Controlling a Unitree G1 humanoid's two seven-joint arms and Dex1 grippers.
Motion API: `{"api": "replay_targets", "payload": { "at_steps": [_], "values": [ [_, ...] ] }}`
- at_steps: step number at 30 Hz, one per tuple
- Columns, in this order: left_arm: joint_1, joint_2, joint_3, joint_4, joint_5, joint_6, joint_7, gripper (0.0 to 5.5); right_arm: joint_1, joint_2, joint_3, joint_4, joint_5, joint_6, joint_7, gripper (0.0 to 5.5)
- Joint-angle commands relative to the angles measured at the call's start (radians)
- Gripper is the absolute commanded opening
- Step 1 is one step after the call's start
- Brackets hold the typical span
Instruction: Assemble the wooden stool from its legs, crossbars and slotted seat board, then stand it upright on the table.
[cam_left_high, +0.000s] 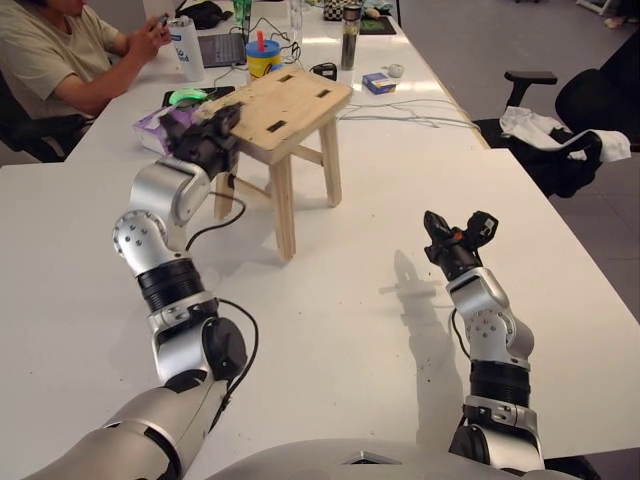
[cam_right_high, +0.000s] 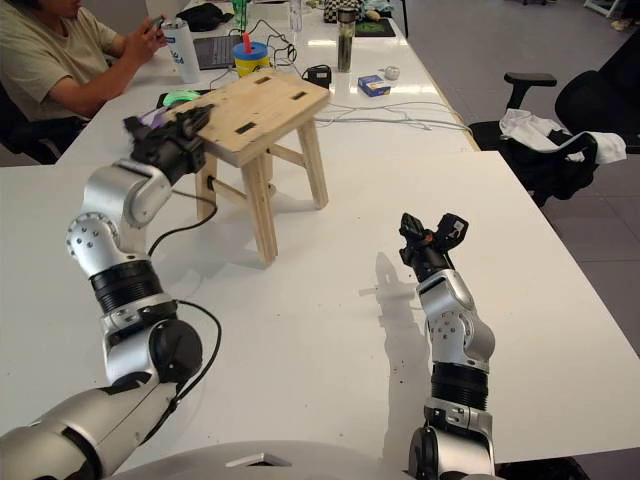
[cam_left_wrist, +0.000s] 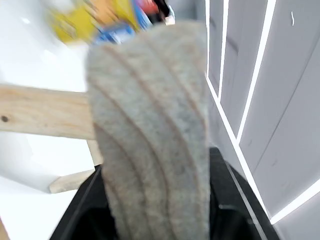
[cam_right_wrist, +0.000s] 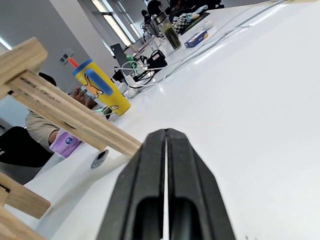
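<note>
Tipping could be caused if the stool (cam_left_high: 285, 110) is dragged by the left pincer (cam_left_high: 218, 128), grip unclear; right pincer (cam_left_high: 456, 234) pressed together.

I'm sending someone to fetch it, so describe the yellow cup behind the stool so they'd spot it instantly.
Find the wooden stool standing upright on the white table. Just beyond its seat stands the yellow cup. Unlike the tall white bottle and dark bottle nearby, it is short, with a blue lid and a red straw.
</note>
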Motion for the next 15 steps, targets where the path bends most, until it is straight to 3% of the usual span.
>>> {"api": "replay_targets", "payload": {
  "at_steps": [1, 2, 3, 15],
  "values": [
    [0.166, 0.007, -0.066, 0.066, 0.106, 0.024, -0.036, 1.34, -0.03, -0.009, 0.016, 0.005, -0.002, 0.027, 0.015, 0.0],
    [0.19, 0.003, -0.065, 0.058, 0.108, 0.004, -0.053, 1.34, -0.033, -0.013, 0.016, 0.008, 0.001, 0.035, 0.018, 0.0],
    [0.207, -0.004, -0.062, 0.038, 0.098, -0.014, -0.07, 1.72, -0.033, -0.017, 0.017, 0.009, 0.002, 0.041, 0.021, 0.0],
    [0.243, -0.075, -0.063, -0.154, -0.057, -0.121, -0.069, 3.86, 0.019, -0.015, 0.052, -0.032, 0.001, 0.1, 0.056, 0.0]
  ]
}}
